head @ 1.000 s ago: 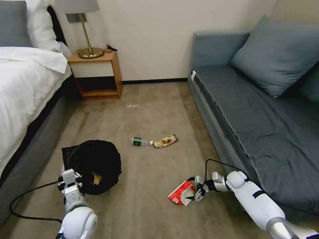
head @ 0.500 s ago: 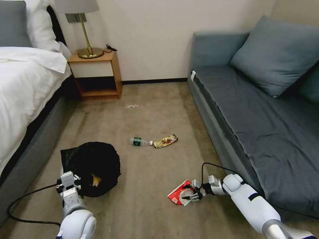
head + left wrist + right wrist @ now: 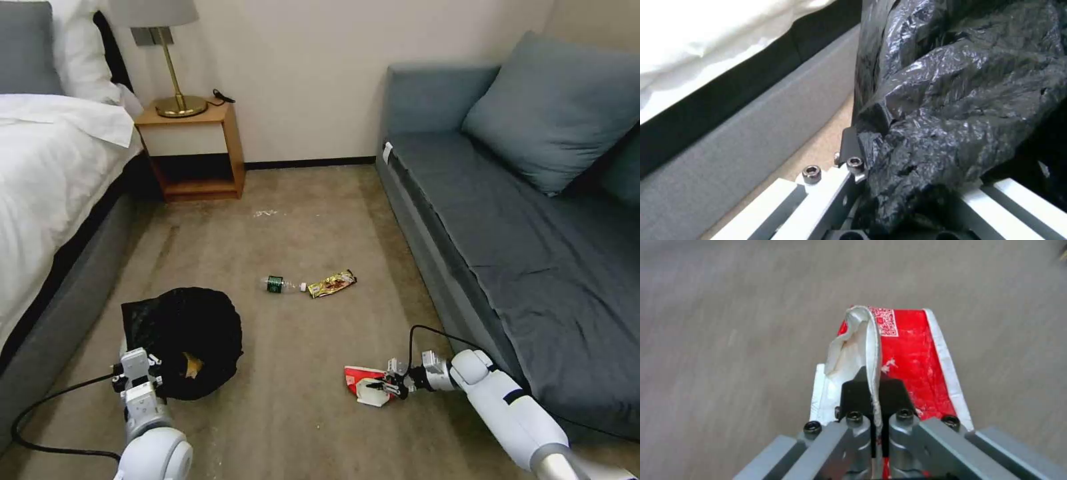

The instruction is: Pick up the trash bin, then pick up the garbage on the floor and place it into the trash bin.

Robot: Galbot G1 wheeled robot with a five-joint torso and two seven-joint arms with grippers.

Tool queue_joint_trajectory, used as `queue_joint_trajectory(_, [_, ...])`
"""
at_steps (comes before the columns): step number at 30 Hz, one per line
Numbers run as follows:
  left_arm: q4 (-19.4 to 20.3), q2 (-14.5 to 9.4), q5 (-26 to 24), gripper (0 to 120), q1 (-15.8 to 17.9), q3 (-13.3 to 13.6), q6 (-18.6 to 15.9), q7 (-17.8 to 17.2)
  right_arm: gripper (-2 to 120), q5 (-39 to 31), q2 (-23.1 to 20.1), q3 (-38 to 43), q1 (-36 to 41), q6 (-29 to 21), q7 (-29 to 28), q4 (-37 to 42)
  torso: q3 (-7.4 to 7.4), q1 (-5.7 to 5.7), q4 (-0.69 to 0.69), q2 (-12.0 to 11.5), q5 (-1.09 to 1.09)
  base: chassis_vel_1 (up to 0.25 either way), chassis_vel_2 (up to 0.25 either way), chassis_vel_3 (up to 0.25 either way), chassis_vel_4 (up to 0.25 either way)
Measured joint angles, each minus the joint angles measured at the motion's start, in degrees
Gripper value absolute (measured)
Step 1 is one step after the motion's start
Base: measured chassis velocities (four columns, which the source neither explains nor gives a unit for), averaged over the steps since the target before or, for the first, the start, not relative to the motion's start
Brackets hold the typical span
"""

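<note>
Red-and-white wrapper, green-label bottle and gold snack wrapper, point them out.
Red-and-white wrapper (image 3: 911, 360): right wrist view, its red face.
Green-label bottle (image 3: 275, 284): head view, its green label.
Gold snack wrapper (image 3: 333, 283): head view, its middle.

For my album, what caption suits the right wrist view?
Right gripper shut on the wrapper's white edge above the carpet.

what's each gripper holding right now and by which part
Right gripper: red-and-white wrapper, by its white torn edge. Left gripper: trash bin, by its bag-covered rim.
</note>
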State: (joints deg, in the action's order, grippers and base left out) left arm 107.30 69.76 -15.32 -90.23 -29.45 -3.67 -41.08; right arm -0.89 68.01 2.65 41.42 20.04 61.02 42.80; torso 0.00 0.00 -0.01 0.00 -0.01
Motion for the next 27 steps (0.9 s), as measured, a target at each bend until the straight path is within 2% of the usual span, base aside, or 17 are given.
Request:
queue_joint_trajectory(1, [0.07, 0.0, 0.0, 3, -0.15, 0.06, 0.12, 0.06, 0, -4.72, 0.23, -1.55, -0.68, 0.07, -1.3, 0.26, 0.0, 0.0, 0.0, 0.0, -0.01, 0.0, 0.0, 0.0, 0.0])
queue_joint_trajectory(2, [0.07, 0.0, 0.0, 3, -0.15, 0.06, 0.12, 0.06, 0, -4.72, 0.23, -1.55, -0.68, 0.07, -1.3, 0.26, 0.0, 0.0, 0.0, 0.0, -0.01, 0.0, 0.0, 0.0, 0.0])
queue_joint_trajectory(3, [0.15, 0.01, 0.0, 3, -0.22, 0.12, 0.17, 0.09, 0, -8.19, 0.44, -2.92, -1.12, 0.24, -3.16, 0.55, 0.0, 0.0, 0.01, 0.0, 0.0, 0.0, 0.0, 0.0, 0.0])
queue_joint_trajectory(6, [0.41, 0.06, 0.0, 3, -0.23, 0.33, 0.45, 0.31, 0, -22.48, 2.22, -8.99, -2.97, 1.46, -13.19, 2.93, 0.0, 0.0, 0.02, 0.0, -0.01, 0.0, 0.0, 0.0, 0.0])
queue_joint_trajectory(7, [0.41, 0.06, 0.0, 3, -0.23, 0.33, 0.45, 0.31, 0, -22.48, 2.22, -8.99, -2.97, 1.46, -13.19, 2.93, 0.0, 0.0, 0.02, 0.0, -0.01, 0.0, 0.0, 0.0, 0.0])
queue_joint_trajectory(11, [0.86, 0.0, -0.07, 3, -0.05, 0.4, 0.54, 0.4, 0, -32.9, 4.98, -15.71, -5.12, 0.96, -20.93, 7.49, 0.0, 0.0, 0.02, 0.0, -0.01, 0.0, 0.0, 0.0, 0.0])
queue_joint_trajectory(12, [0.86, 0.0, -0.07, 3, -0.05, 0.4, 0.54, 0.4, 0, -32.9, 4.98, -15.71, -5.12, 0.96, -20.93, 7.49, 0.0, 0.0, 0.02, 0.0, -0.01, 0.0, 0.0, 0.0, 0.0])
queue_joint_trajectory(16, [1.17, -0.2, -0.3, 3, -0.07, 0.4, 1.23, 0.76, 0, -41.26, 6.76, -24.36, -7.1, -1.32, -27.81, 14.75, 0.0, 0.0, 0.02, 0.0, -0.01, 0.0, 0.0, 0.0, 0.0])
queue_joint_trajectory(18, [1.17, -0.22, -0.38, 3, -0.07, 0.39, 1.36, 0.85, 0, -42.28, 7.11, -25.57, -7.31, -1.7, -28.8, 15.84, 0.0, 0.0, 0.02, 0.0, -0.01, 0.0, 0.0, 0.0, 0.0])
queue_joint_trajectory(22, [1.23, -0.21, -0.73, 3, 0.14, 0.41, 2.03, 1.32, 0, -46.15, 10.39, -31.65, -7.93, -3.0, -34.06, 20.84, 0.0, 0.0, 0.02, 0.0, 0.0, 0.0, 0.0, 0.0, 0.0])
queue_joint_trajectory(23, [1.23, -0.21, -0.73, 3, 0.14, 0.41, 2.03, 1.32, 0, -46.15, 10.39, -31.65, -7.93, -3.0, -34.06, 20.84, 0.0, 0.0, 0.02, 0.0, 0.0, 0.0, 0.0, 0.0, 0.0])
queue_joint_trajectory(27, [1.81, -0.21, -0.86, 3, 0.14, 0.46, 2.66, 2.38, 0, -44.88, 14.86, -35.61, -7.56, -3.13, -36.55, 22.61, 0.0, 0.0, 0.02, 0.0, 0.0, 0.0, 0.0, 0.0, 0.0])
